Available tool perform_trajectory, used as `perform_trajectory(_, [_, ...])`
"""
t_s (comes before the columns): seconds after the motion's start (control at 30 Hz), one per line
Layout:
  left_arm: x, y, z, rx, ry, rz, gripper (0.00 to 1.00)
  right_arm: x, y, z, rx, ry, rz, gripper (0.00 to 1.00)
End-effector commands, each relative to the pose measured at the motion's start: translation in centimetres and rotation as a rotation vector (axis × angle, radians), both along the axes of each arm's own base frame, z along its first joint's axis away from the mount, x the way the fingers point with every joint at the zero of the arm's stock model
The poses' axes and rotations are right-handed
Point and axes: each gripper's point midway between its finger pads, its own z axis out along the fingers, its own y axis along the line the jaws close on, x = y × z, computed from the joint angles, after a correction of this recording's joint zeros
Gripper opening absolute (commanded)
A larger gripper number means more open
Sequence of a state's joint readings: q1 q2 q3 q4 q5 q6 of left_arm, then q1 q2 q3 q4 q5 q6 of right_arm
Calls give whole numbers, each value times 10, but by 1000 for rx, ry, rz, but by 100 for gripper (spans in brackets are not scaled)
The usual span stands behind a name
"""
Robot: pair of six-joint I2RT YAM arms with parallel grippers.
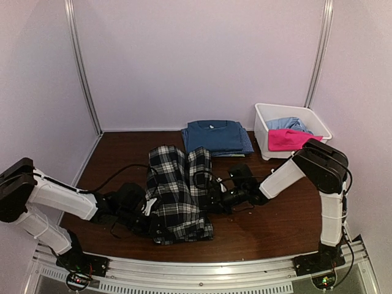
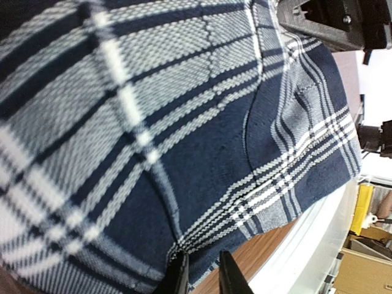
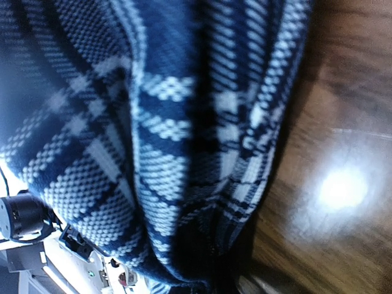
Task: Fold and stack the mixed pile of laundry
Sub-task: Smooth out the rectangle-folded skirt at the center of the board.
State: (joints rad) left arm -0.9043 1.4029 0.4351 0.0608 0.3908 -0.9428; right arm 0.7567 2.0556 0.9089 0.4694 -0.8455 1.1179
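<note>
The plaid shirt point(image 1: 177, 193) lies rumpled in the middle of the table point(image 1: 263, 233), running away from me in a long bunched strip, with an arm at each side of it.

My left pincer point(image 1: 150, 214) sits low at the shirt's left edge, close to its near end. On the left wrist camera the two fingertips point(image 2: 179, 274) stand a narrow gap apart with brown table showing between them, and the hem of the shirt point(image 2: 184, 153) meets their tips. I cannot tell whether any cloth is caught there.

My right pincer point(image 1: 215, 197) is at the shirt's right edge, about halfway along. It is closed on the cloth. On the right wrist camera the plaid point(image 3: 153, 153) fills most of the view and gathers into folds that run down to the bottom centre, where the fingers are lost in shadow. Bare table shows to the right of it.

Behind the shirt, a dark blue T-shirt point(image 1: 214, 136) rests folded flat near the back wall, with the plaid's far end up against it. To its right stands a white bin point(image 1: 263, 119), holding a pink piece point(image 1: 288, 139) at the front and a pale blue piece point(image 1: 286, 124) behind it.
</note>
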Motion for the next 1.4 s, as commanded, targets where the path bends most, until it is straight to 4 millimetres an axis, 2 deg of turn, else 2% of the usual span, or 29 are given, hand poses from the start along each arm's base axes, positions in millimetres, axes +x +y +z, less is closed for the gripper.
perform_trajectory(0.0, [10,1,-32,57,35,51,16,-33,-36,-58,-187,132,18,0])
perform_trajectory(0.03, [11,-5,-29,42,31,31,15,-34,-36,-58,-191,131,26,0])
perform_trajectory(0.1, [23,-17,-2,-6,-42,12,15,-37,-38,-58,-202,121,44,0])
perform_trajectory(0.17, [46,-21,37,-47,-146,33,20,-38,-40,-57,-214,101,68,0])
perform_trajectory(0.23, [75,-19,70,-107,-195,74,21,-41,-42,-57,-220,94,90,0])
perform_trajectory(0.3, [103,-15,93,-132,-241,104,21,-44,-42,-57,-212,94,107,0])
perform_trajectory(0.37, [129,-13,101,-125,-256,120,21,-46,-41,-57,-201,99,123,0])
perform_trajectory(0.5, [174,-12,93,-144,-265,162,21,-50,-42,-58,-187,111,139,0])
perform_trajectory(0.57, [192,-14,80,-126,-258,171,20,-52,-44,-57,-177,115,138,0])
perform_trajectory(0.73, [225,-15,24,-88,-174,197,18,-59,-46,-57,-152,137,154,0])
perform_trajectory(0.87, [233,-18,-14,-53,-114,186,15,-67,-51,-61,-152,161,163,0])
perform_trajectory(0.93, [230,-17,-22,-42,-99,173,15,-69,-53,-60,-143,166,167,0])
perform_trajectory(1.0, [225,-13,-23,-18,-94,160,15,-68,-52,-52,-132,145,172,7])
perform_trajectory(1.13, [216,-8,-26,12,-82,142,15,-51,-48,-3,-84,6,164,40])
perform_trajectory(1.17, [210,-5,-29,28,-66,133,15,-47,-49,12,-82,-37,168,45])
perform_trajectory(1.27, [203,-4,-29,57,-69,110,15,-30,-54,59,-94,-195,170,55])
perform_trajectory(1.37, [201,-8,-26,74,-80,79,15,-5,-52,112,-81,-364,159,60])
